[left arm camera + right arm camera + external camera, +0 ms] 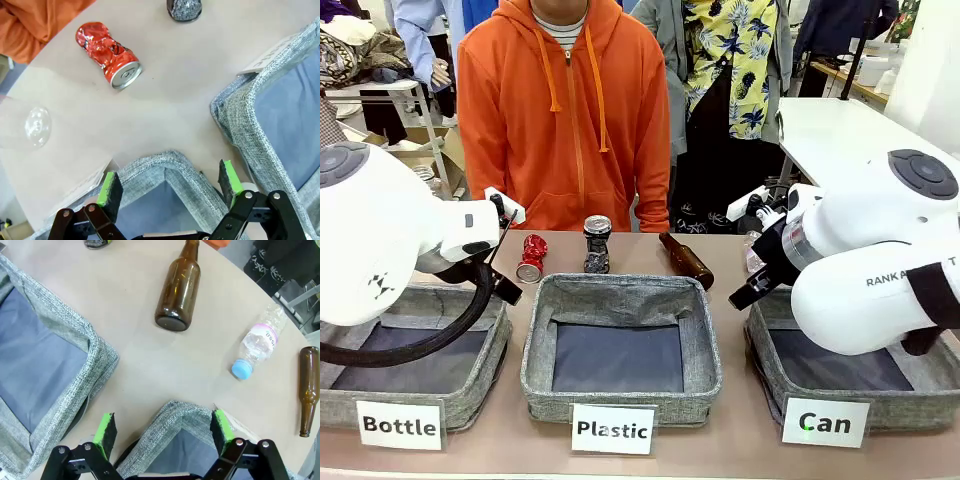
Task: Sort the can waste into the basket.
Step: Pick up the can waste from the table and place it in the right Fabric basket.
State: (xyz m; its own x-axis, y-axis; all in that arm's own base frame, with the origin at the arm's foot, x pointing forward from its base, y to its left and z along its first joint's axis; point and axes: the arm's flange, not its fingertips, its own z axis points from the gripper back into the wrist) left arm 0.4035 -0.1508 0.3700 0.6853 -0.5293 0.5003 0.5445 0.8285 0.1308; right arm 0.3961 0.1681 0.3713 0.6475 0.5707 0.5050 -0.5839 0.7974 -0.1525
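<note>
The crushed red can (pixel 531 257) (pixel 107 54) lies on its side at the table's far edge, in front of the person in orange. Next to it the black can (pixel 597 244) (pixel 184 9) stands upright. The grey "Can" basket (pixel 767 345) (pixel 175 415) sits at the right with nothing in it. My left gripper (pixel 170 187) is open, hovering over the far corner of the "Bottle" basket (pixel 170 161), apart from the red can. My right gripper (pixel 162 432) is open above the far corner of the "Can" basket, holding nothing.
The "Plastic" basket (pixel 620 300) (pixel 95 352) stands in the middle and the "Bottle" basket (pixel 470 380) at the left. A brown bottle (pixel 686 260) (pixel 177 290), a clear plastic bottle (pixel 260 342) and a second brown bottle (pixel 308 390) lie beyond the baskets. Another clear bottle (pixel 37 127) lies at far left.
</note>
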